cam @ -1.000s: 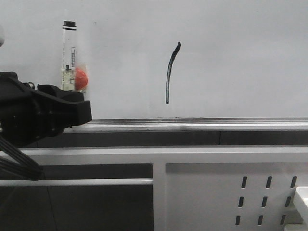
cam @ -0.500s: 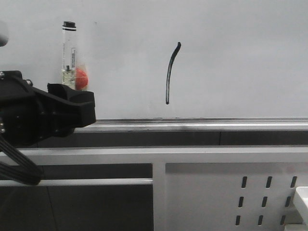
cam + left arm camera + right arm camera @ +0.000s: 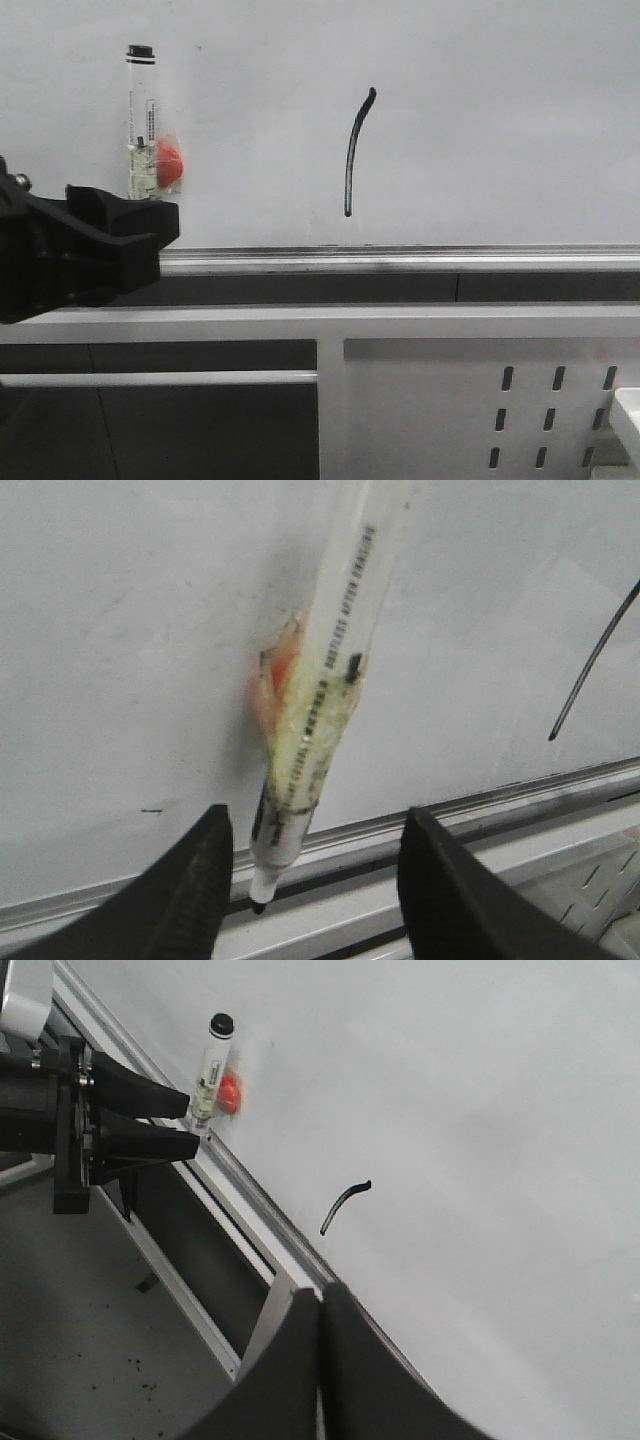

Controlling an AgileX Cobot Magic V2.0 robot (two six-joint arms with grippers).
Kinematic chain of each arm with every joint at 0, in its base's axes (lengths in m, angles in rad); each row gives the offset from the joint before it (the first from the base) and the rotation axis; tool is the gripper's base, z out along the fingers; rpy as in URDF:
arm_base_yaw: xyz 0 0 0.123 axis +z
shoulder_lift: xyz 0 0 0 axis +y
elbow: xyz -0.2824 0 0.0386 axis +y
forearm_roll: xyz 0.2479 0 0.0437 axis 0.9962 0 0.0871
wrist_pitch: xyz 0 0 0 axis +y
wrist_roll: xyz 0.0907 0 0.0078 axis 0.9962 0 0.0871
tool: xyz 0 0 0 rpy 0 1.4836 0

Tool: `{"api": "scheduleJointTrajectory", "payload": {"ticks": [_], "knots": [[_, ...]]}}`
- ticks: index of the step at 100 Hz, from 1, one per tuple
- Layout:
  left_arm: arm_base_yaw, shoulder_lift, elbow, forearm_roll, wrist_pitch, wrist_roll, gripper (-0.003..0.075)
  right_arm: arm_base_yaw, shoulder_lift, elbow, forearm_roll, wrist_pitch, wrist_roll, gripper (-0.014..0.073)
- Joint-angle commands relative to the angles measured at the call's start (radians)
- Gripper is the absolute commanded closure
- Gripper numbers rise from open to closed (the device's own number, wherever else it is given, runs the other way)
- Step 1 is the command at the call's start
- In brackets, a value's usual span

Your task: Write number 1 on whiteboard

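Across the whiteboard (image 3: 480, 120) the number 1 (image 3: 354, 150) already stands near mid-board above the rail, so writing looks finished, the left gripper (image 3: 310, 880) spread empty below the stuck-on marker pen (image 3: 141, 120), the right gripper (image 3: 320, 1360) pinched closed on nothing.

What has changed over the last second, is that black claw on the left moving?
Yes. The left gripper moved slightly toward the right, then drew back to the left and a little lower, uncovering a little more of the marker pen. Its fingers are spread and hold nothing. The pen stays stuck on the whiteboard, and the number 1 is unchanged. The right gripper is closed and empty.
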Motion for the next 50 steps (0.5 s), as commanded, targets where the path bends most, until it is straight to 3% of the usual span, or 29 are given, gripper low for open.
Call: {"api": "scheduleJointTrajectory", "payload": {"ticks": [1,26,37,42,50], "knots": [[-0.001,-0.055,0.012,0.002,-0.226,0.021,0.0372,0.001,-0.059,0.027,-0.041,-0.123,-0.004,0.0663],[-0.001,-0.168,0.097,0.066,-0.226,0.023,0.0372,0.001,-0.246,0.269,-0.041,-0.287,0.012,0.0663],[-0.001,-0.236,0.128,0.066,-0.226,0.1,0.0389,0.001,-0.316,0.375,-0.041,-0.329,0.012,0.0663],[-0.001,-0.263,0.138,0.07,-0.226,0.135,0.0439,0.001,-0.336,0.419,-0.033,-0.332,0.012,0.0663],[-0.001,-0.298,0.152,0.103,-0.226,0.197,0.0585,0.001,-0.352,0.493,0.021,-0.332,0.014,0.0663]]}}
